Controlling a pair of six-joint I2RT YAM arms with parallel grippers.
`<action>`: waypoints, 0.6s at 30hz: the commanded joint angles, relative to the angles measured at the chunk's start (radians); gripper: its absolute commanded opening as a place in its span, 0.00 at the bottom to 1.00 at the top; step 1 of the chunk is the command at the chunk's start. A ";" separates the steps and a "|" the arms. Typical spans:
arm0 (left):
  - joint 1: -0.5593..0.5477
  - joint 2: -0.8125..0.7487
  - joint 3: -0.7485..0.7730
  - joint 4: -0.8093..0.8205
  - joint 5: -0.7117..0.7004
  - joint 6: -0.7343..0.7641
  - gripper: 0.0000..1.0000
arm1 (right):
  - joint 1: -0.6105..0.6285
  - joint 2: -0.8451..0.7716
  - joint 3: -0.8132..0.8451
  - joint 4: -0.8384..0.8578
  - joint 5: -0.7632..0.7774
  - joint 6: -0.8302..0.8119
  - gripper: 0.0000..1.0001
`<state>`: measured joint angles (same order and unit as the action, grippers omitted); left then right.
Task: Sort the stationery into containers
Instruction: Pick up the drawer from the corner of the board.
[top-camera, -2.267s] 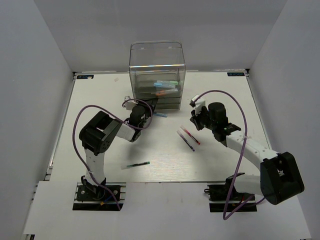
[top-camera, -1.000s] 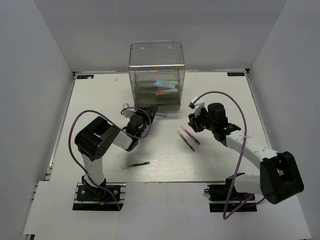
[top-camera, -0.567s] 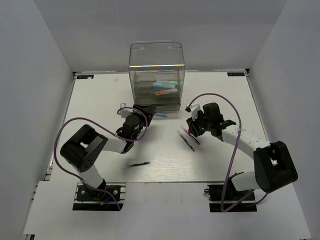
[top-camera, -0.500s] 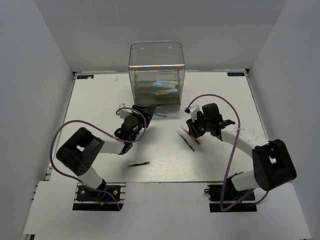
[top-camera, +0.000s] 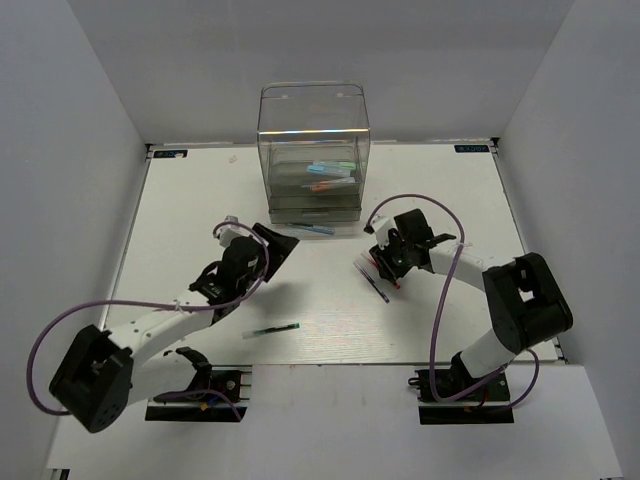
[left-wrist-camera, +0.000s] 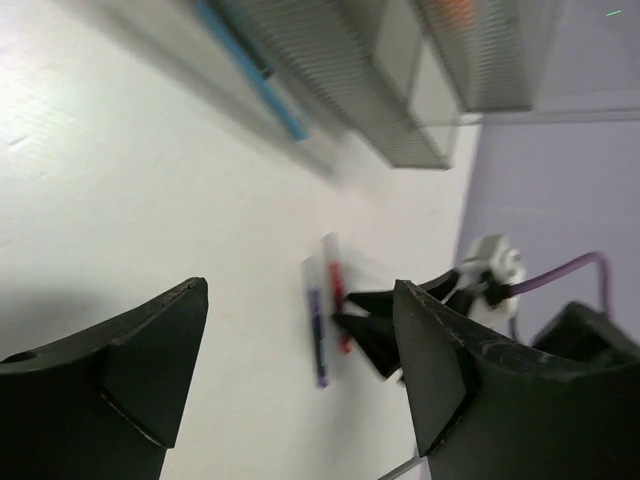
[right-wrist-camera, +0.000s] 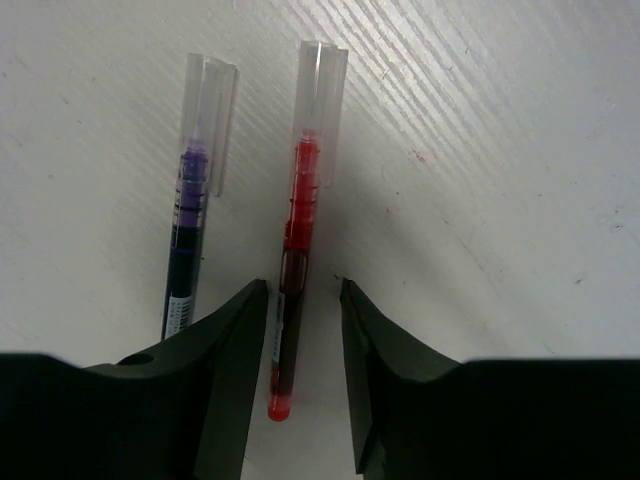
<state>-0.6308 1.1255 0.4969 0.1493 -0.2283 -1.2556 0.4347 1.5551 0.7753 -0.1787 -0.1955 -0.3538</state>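
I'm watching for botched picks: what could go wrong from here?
1. The right gripper straddles the red pen, but the purple pen lies close beside it; one finger could land on it or knock it.
2. The blue pen lies on the table by the drawer unit, not in a drawer, and the left gripper is open, apart from it; it may stay unsorted.
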 joint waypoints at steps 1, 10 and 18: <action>-0.004 -0.085 0.014 -0.351 0.003 0.015 0.85 | 0.013 0.031 0.022 -0.019 0.019 -0.017 0.40; -0.004 -0.268 0.034 -0.681 -0.017 -0.183 0.92 | 0.018 -0.039 0.005 -0.022 -0.005 -0.091 0.00; -0.004 -0.198 0.190 -0.916 0.027 -0.309 1.00 | 0.036 -0.277 0.051 -0.025 -0.162 -0.470 0.00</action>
<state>-0.6308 0.8898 0.6239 -0.6422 -0.2222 -1.4887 0.4553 1.3495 0.7837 -0.2146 -0.2684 -0.6285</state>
